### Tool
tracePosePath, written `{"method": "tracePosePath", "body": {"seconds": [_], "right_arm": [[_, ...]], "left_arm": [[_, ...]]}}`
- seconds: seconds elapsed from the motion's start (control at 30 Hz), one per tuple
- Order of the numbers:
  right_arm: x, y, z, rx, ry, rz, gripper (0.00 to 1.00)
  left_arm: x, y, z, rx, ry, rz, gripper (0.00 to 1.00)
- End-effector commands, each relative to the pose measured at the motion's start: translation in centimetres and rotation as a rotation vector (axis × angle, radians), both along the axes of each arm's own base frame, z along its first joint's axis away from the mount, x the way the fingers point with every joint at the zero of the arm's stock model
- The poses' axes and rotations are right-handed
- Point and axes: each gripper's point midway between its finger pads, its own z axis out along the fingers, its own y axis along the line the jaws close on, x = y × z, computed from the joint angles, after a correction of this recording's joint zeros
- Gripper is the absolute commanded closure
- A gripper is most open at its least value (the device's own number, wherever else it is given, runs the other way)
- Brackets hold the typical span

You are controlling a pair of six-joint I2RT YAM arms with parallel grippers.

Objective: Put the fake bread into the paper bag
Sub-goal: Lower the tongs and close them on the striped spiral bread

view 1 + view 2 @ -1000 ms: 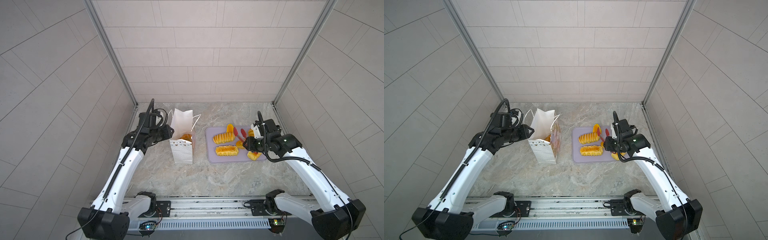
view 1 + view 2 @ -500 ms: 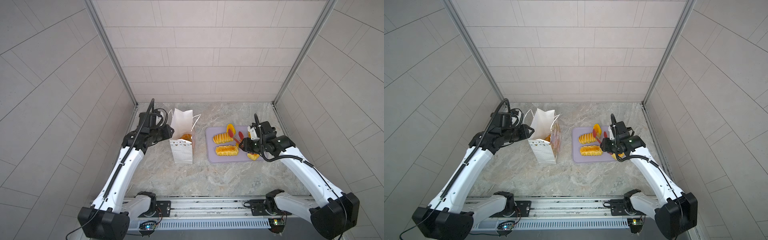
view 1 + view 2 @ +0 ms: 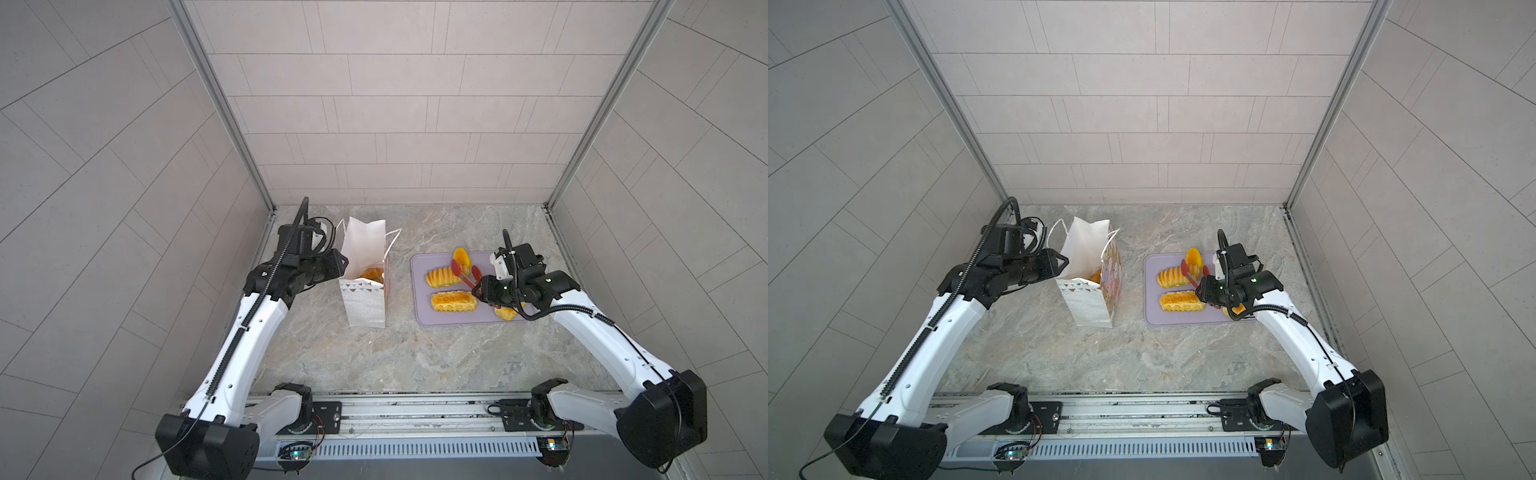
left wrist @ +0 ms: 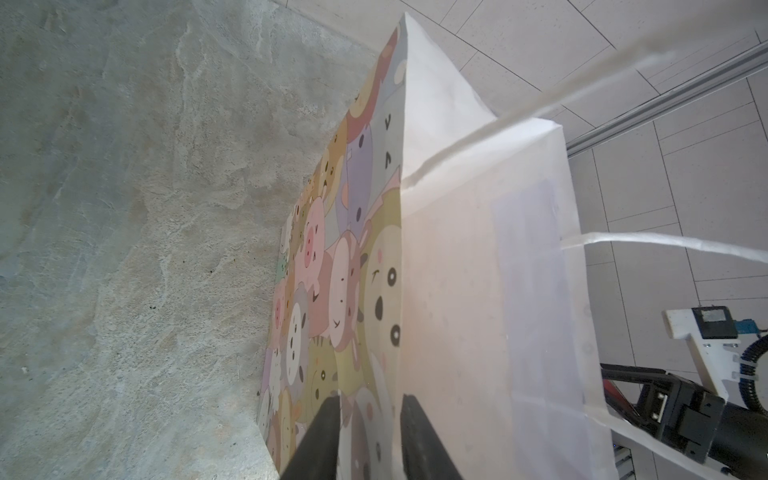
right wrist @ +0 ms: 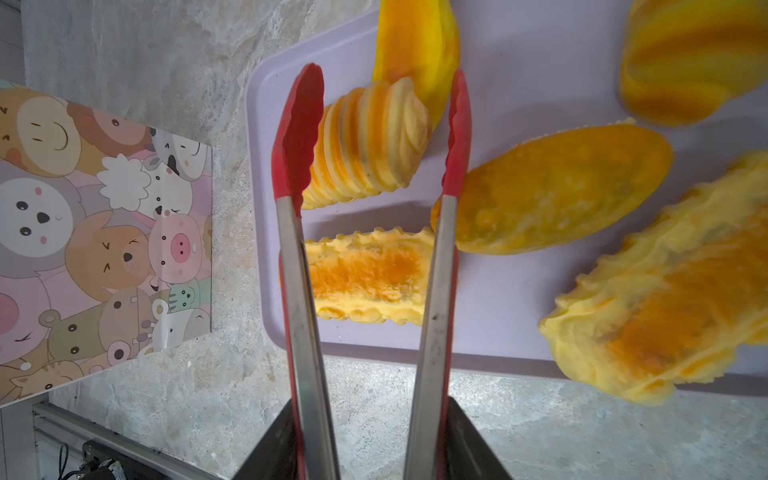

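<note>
Several breads (image 5: 552, 195) on the tray (image 5: 540, 83), one in the bag (image 3: 365, 303).
My right tool (image 5: 372, 449) clamps the tongs (image 5: 299, 249), tips apart, flanking the ridged loaf (image 5: 365, 145): I'd squeeze mid-loaf, lift clear of the rim. Bare counter (image 3: 374, 353) leads to the bag; its cord handle (image 4: 665, 242) crowds the mouth. My left tool (image 4: 370, 403) straddles the bag wall; gripping or not, I cannot tell.
</note>
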Motion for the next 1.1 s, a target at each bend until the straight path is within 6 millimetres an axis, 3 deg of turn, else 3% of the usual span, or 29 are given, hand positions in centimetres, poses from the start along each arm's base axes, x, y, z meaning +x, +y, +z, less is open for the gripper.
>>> {"method": "tracePosePath", "body": {"seconds": [0.0,0.57,1.07], "right_arm": [[0.7,0.3,0.4,0.026,-0.025,-0.013,0.50],[0.6,0.5,0.1,0.044,-0.011,-0.016,0.59],[0.1,-0.4,3.5,0.023,-0.091,-0.024,0.70]], "left_arm": [[0.3,0.2,0.1,0.005,-0.018,0.001,0.69],[0.2,0.3,0.1,0.005,-0.020,0.005,0.69],[0.2,0.3,0.5,0.005,-0.028,0.006,0.69]]}}
